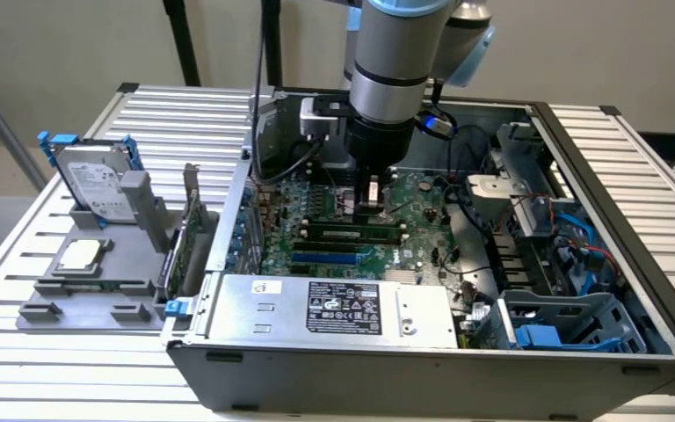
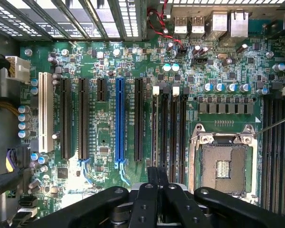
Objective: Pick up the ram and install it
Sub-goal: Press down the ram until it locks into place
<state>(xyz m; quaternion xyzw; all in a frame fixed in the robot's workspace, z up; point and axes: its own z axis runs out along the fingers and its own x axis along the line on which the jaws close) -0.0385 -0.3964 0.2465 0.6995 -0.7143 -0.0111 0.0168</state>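
One ram (image 1: 340, 235) seated in motherboard (image 1: 414, 189) slot, just beside tool (image 1: 372, 204).

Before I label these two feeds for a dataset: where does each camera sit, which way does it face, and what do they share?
Exterior view: off the arm, raised above one long side of the open computer case, looking down into it; the arm and gripper show over the motherboard.
Wrist view: on the wrist, facing straight down at the motherboard; the black gripper shows, shut on nothing.
Shared: motherboard, gripper, blue slot.
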